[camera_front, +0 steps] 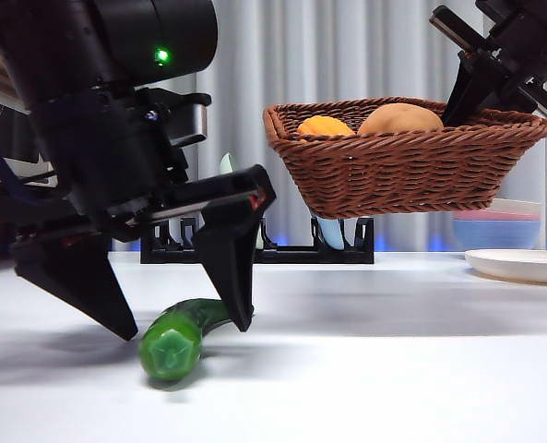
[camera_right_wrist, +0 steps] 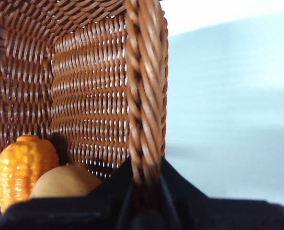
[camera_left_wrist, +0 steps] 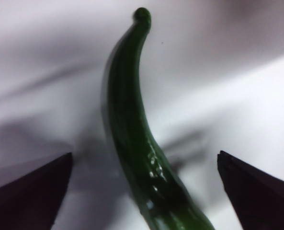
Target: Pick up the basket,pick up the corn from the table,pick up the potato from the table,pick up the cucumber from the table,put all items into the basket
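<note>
While the cucumber waits: these lines tell what each part is doing.
Left gripper (camera_front: pixel 190 328): low over the table, jaws spread wide, one on each side of the cucumber, not touching it.
Cucumber (camera_front: pixel 179 337): lies flat on the table (camera_front: pixel 393 369), cut end toward the camera, thin end pointing away.
Right gripper (camera_right_wrist: pixel 144 191): pinches the basket rim, one jaw inside and one outside, and holds the basket up in the air.
Basket (camera_front: pixel 402 171): off the table, well apart from the cucumber.
Corn (camera_front: pixel 325 125): inside the basket.
Potato (camera_front: pixel 400 118): inside the basket, beside the corn.
Left to do: I think only the cucumber is left.
What could go wrong: the cucumber looks shiny and round, so it may slip or roll away if the jaws close off-center.
Another worry: the basket hangs by one edge, so it may tip and spill.
</note>
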Available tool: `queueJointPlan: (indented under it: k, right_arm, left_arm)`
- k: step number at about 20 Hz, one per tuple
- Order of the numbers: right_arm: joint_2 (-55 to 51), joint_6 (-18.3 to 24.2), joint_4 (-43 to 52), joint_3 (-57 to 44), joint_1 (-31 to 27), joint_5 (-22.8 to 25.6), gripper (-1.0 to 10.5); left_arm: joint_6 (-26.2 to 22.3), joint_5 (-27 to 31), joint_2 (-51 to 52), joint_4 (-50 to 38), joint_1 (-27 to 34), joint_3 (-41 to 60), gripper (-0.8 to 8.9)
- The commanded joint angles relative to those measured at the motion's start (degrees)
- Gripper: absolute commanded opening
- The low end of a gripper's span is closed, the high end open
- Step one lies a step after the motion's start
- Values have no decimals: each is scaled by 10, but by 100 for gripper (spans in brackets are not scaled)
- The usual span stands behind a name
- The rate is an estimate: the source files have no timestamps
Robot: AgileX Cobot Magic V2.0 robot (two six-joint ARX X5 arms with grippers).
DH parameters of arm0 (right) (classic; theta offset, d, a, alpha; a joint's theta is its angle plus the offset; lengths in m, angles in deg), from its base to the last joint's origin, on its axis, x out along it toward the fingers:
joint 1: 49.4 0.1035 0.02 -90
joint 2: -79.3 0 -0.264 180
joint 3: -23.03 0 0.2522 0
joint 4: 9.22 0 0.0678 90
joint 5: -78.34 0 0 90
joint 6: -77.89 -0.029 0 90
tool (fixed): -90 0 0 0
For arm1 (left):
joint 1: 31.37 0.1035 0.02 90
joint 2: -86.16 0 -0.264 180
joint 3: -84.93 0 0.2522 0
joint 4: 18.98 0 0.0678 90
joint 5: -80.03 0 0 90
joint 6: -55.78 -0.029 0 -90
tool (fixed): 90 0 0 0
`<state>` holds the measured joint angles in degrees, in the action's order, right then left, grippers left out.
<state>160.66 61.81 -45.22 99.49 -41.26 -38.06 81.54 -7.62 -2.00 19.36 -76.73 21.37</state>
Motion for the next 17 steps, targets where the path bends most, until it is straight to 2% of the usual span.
queueJointPlan:
  k: [1, 2, 5, 8, 11, 13, 15, 17]
  right_arm:
    - [3, -10, 10, 4, 0, -6, -8]
    - [3, -10, 10, 4, 0, -6, -8]
    - [3, -10, 9, 4, 0, -6, -8]
    - [3, -10, 9, 4, 0, -6, -8]
    - [3, -9, 8, 4, 0, -6, -8]
    - [3, -8, 8, 4, 0, -5, -8]
    - [3, -8, 8, 4, 1, -5, -8]
    - [3, -8, 8, 4, 2, -5, -8]
  left_arm:
    - [-42, 20, -18, -3, -6, 8, -38]
    - [-47, 28, -18, -6, -12, 8, -9]
    - [-48, 31, -17, 5, -16, 8, -8]
    - [-48, 13, 10, 36, -20, 8, -8]
    - [-47, -34, 114, 108, -43, 7, -8]
    - [-27, -70, 207, 153, -67, 7, -8]
    - [6, -66, 293, 149, -90, 4, -8]
    - [25, -24, 343, 92, -98, -16, -8]
